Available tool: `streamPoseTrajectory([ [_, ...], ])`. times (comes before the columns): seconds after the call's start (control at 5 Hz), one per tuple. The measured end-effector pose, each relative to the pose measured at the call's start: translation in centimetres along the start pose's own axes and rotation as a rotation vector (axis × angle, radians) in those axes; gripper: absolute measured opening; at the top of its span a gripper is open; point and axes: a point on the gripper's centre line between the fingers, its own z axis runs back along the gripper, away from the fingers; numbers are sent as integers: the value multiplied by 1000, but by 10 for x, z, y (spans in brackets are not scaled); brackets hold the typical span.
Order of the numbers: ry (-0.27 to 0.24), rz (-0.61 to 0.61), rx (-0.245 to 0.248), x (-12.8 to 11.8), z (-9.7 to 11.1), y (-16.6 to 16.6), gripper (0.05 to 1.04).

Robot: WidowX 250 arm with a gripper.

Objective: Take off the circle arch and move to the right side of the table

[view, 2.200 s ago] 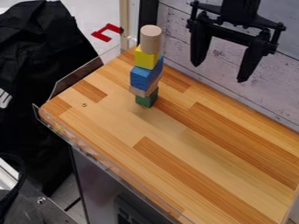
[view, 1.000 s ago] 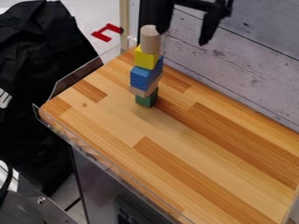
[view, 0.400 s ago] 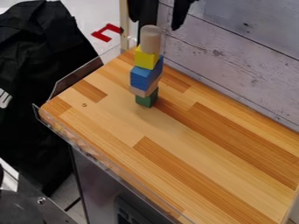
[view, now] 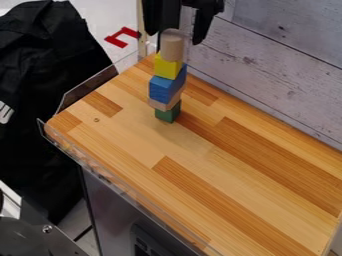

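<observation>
Claw (view: 175, 39): black, two-fingered, hanging in at the top edge of the view; open, fingers spread well apart, one to each side of the cylinder's top as seen here; gripping nothing. Depth relative to the stack cannot be told.

Cylinder (view: 172, 48): plain pale wood, upright, topmost piece of the stack, resting on the yellow block; located toward the far left part of the surface.

Yellow block (view: 167, 66): directly beneath the cylinder, standing on the blue piece.

Blue piece (view: 162, 90): wider than the yellow block, set between it and the pale piece; exact form uncertain.

Pale piece (view: 160, 104): natural wood, under the blue piece, partly hidden by it.

Green block (view: 165, 114): lowest of the stack, in contact with the surface.

Surface (view: 220, 185): wood, striped in light and darker brown strips, with a clear rim (view: 93, 82) along its left end.

Wall (view: 274, 70): whitewashed planks, behind the surface.

Black fabric (view: 50, 85): draped, left of the surface.

Red item (view: 122, 37): bracket-shaped, beyond the surface, near the fabric.
</observation>
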Motion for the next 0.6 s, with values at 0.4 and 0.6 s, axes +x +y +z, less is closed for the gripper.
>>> streamPoseTrajectory([
  [0.4, 38, 31, -15, 5, -10, 5, 999],
  [0.6, 43, 48, -31, 9, -15, 8, 968],
])
